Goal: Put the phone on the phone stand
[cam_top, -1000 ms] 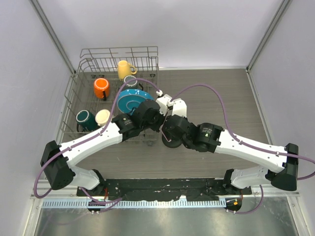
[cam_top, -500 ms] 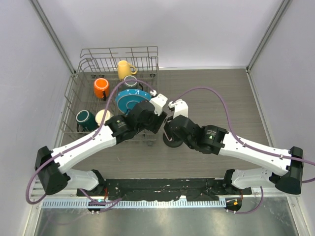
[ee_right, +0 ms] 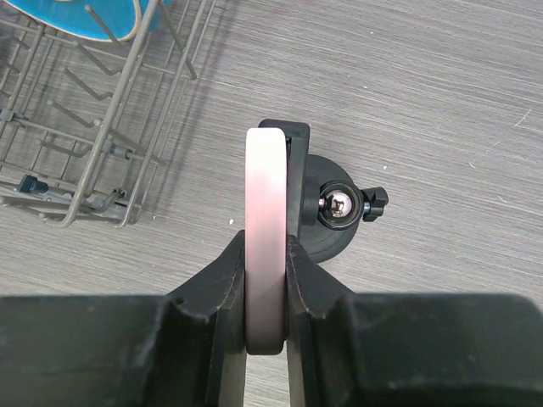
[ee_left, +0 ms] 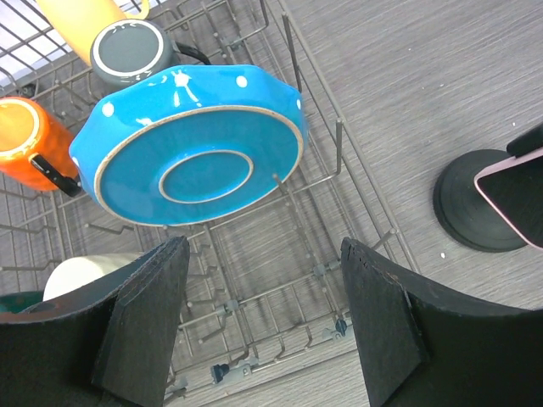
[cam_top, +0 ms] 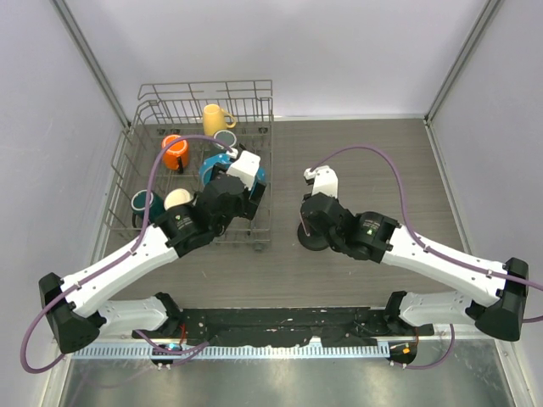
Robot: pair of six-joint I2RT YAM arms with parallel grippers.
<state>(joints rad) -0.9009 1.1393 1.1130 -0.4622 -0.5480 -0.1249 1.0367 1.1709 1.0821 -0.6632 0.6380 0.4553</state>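
Pink-edged phone (ee_right: 265, 237), pinched edge-on by right jaws, touches the phone stand (ee_right: 338, 237).

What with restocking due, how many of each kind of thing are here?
Mugs: 5 (yellow, orange, grey, teal, cream)
Plate: 1
Rack: 1
Phone: 1
Stand: 1
Total: 9

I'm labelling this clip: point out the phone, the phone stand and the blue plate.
phone (ee_right: 265, 229), right wrist view, pink case edge.
phone stand (ee_left: 460, 203), left wrist view, disc base.
blue plate (ee_left: 199, 148), left wrist view, underside.
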